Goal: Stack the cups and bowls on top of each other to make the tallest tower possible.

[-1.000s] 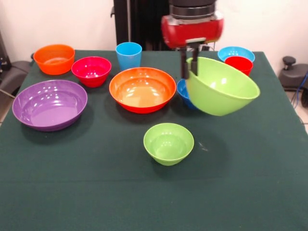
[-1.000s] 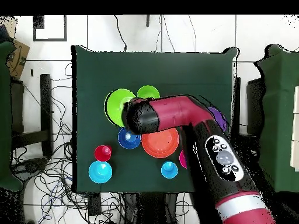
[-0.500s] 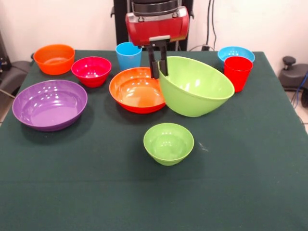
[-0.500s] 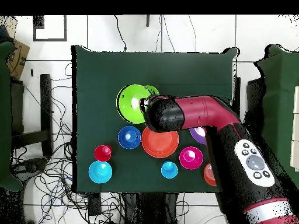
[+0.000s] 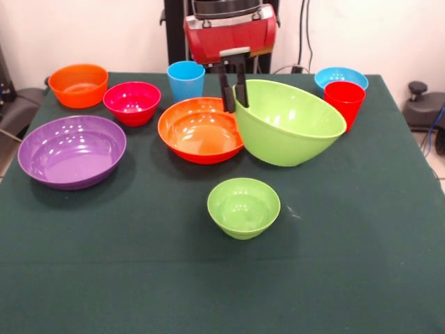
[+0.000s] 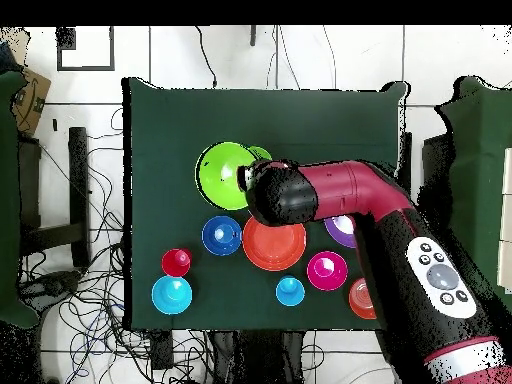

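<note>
My gripper (image 5: pixel 235 103) is shut on the rim of the large lime green bowl (image 5: pixel 288 124), which hangs tilted well above the cloth, its left edge over the large orange bowl (image 5: pixel 200 129). In the overhead view the arm's head covers the gripper, and the green bowl (image 6: pixel 224 174) shows beside it. The red cup (image 5: pixel 344 104) and the light blue cup (image 5: pixel 185 79) stand upright at the back. A small lime green bowl (image 5: pixel 243 207) sits in front. The dark blue bowl (image 6: pixel 222 235) is hidden in the front view. No tower shows; every piece stands alone.
A large purple bowl (image 5: pixel 71 150) lies at the left, with a small orange bowl (image 5: pixel 78 85) and a magenta-red bowl (image 5: pixel 132 102) behind it. A light blue bowl (image 5: pixel 340 74) sits behind the red cup. The dark green cloth (image 5: pixel 348 264) ends at the table edges.
My gripper carried the large lime green bowl leftward in the front view, from beside the red cup to the large orange bowl's edge. In the last half second it barely shifted.
</note>
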Controlling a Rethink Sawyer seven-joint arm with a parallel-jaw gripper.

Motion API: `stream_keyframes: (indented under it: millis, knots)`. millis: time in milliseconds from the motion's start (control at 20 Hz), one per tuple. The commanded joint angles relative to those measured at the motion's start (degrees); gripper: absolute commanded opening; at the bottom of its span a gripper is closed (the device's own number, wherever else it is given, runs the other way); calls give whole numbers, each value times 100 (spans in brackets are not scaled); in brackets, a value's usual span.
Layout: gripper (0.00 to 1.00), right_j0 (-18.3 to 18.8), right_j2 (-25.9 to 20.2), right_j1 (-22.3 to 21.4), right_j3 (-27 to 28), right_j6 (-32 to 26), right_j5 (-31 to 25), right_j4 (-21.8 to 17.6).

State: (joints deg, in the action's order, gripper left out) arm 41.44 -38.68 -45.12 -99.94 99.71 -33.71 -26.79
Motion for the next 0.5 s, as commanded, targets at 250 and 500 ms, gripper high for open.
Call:
stream_keyframes:
  millis: [250, 500]
  knots:
    - [0, 126, -558, 332, -319, -1506, -555, -506]
    - [0, 152, -536, 416, -86, -1678, -733, -718]
